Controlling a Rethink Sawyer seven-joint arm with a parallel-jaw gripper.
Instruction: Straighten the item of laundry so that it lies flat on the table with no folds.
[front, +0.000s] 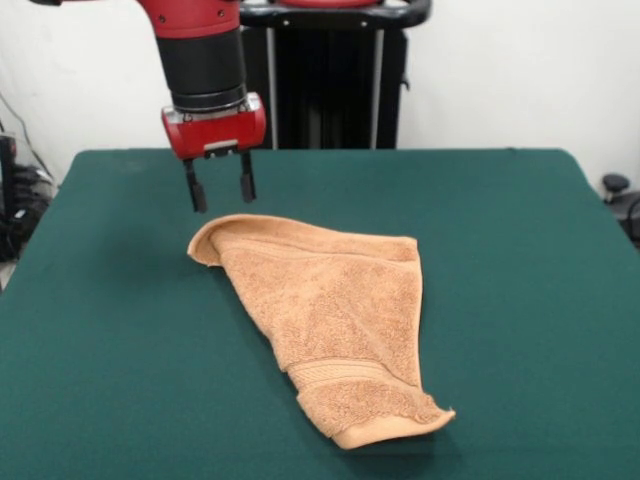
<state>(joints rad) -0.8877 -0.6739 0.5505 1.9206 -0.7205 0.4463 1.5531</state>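
Note:
An orange-tan terry item of laundry (335, 315) lies on the dark green table (110, 340), roughly triangular in outline. Its far-left corner is curled over into a fold, and a woven band crosses it near the hemmed near end, whose edge lifts slightly off the cloth. My gripper (220, 187) hangs from the red and black arm just above and behind that folded far-left corner. Its two dark fingers (194, 189) point down, spread apart, with nothing between them. The fingertips hover a little above the table surface, clear of the towel.
A black stand (330, 75) rises behind the table's far edge. Cables and dark equipment (15, 200) sit off the left side, and a small black object (615, 185) off the right edge. Green tabletop stretches wide on both sides of the towel.

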